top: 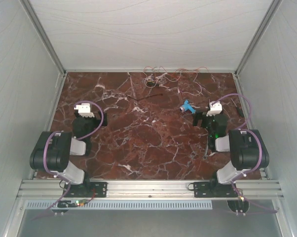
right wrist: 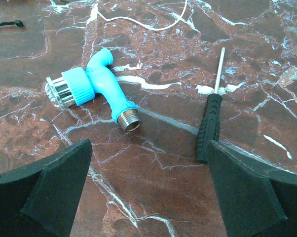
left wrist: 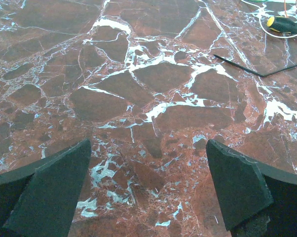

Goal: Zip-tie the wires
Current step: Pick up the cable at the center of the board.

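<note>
The wires (top: 172,78) are lying in a loose tangle at the far edge of the surface (top: 138,143), by the back wall and a little right of the middle, well apart from both grippers. Orange-red, white and pale strands are looping over one another there. One white strand (right wrist: 138,22) is being caught at the top of the right wrist view. A thin black strip (top: 148,98) is lying just in front of the tangle, and it is also being seen at the upper right of the left wrist view (left wrist: 257,69).

The left gripper (left wrist: 148,187) is being held low over bare marble on the left side (top: 87,116). Its jaws are standing wide apart, with only the surface between them.

The right gripper (right wrist: 148,187) is being held on the right side (top: 205,117), and its jaws are likewise spread open and not gripping. Just ahead of it a blue water tap (right wrist: 96,91) is lying on its side. A black-handled screwdriver (right wrist: 211,123) is lying beside the tap, not touching it, with its shaft pointing away.
</note>
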{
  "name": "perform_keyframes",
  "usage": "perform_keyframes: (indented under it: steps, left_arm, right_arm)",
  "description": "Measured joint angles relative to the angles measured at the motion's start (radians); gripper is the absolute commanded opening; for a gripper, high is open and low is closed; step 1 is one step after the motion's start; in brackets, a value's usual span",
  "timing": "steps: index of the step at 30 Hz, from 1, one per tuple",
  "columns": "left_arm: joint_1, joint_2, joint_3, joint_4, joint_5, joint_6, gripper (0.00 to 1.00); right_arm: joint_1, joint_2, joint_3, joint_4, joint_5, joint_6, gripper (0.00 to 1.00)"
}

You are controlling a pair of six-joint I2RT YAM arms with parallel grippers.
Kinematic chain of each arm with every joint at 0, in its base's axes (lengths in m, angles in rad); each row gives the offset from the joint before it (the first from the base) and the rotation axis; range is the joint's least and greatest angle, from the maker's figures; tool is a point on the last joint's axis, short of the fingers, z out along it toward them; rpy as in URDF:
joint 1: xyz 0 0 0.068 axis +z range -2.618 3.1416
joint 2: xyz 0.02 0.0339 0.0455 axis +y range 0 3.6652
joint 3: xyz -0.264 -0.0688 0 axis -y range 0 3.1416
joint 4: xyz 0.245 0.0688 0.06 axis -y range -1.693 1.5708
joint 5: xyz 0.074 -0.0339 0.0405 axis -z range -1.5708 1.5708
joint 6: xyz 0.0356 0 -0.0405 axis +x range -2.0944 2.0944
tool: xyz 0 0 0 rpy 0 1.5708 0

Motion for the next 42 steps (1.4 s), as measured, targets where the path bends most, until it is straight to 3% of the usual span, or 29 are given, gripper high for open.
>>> perform_keyframes:
  steps: [19, 24, 28, 33, 38, 42]
  left_arm:
    - [0.006, 0.0, 0.0, 0.0, 0.008, 0.0, 1.0]
    - [-0.033, -0.04, 0.0, -0.045, -0.05, 0.013, 1.0]
    - [-0.063, -0.229, 0.048, -0.249, -0.11, -0.016, 1.0]
    - [-0.066, -0.417, 0.306, -0.613, -0.107, -0.14, 1.0]
    - [-0.063, -0.558, 0.551, -0.972, -0.117, -0.263, 1.0]
    - [-0.015, -0.683, 0.656, -1.214, -0.126, -0.325, 1.0]
  right_arm:
    - [0.002, 0.0, 0.0, 0.0, 0.003, 0.0, 0.98]
    - [0.034, -0.063, 0.001, -0.068, 0.035, -0.014, 0.98]
    - [0.05, -0.241, 0.07, -0.253, 0.061, -0.012, 0.98]
    - [0.05, -0.42, 0.313, -0.517, 0.085, 0.044, 0.98]
    - [0.048, -0.48, 0.593, -0.733, 0.08, 0.142, 0.98]
    - [0.031, -0.48, 0.784, -0.893, 0.029, 0.243, 0.98]
